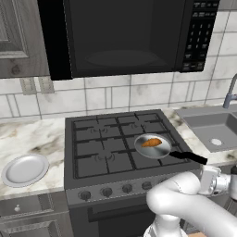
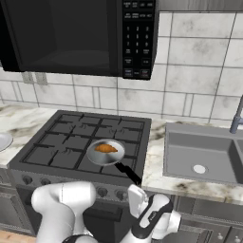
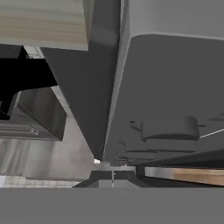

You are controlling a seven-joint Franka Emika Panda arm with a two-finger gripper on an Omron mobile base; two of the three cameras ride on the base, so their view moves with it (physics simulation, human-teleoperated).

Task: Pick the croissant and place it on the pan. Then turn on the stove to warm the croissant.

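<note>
The croissant [image 1: 151,142] lies in the pan [image 1: 163,151] on the stove [image 1: 92,152] near its front right corner, its long axis running left to right. The pan's black handle [image 1: 190,157] points toward the front right edge. The gripper [image 3: 112,175] is closed, holding nothing.

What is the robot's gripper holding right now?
Nothing. The gripper is shut and empty, and the croissant already lies in the pan.
</note>
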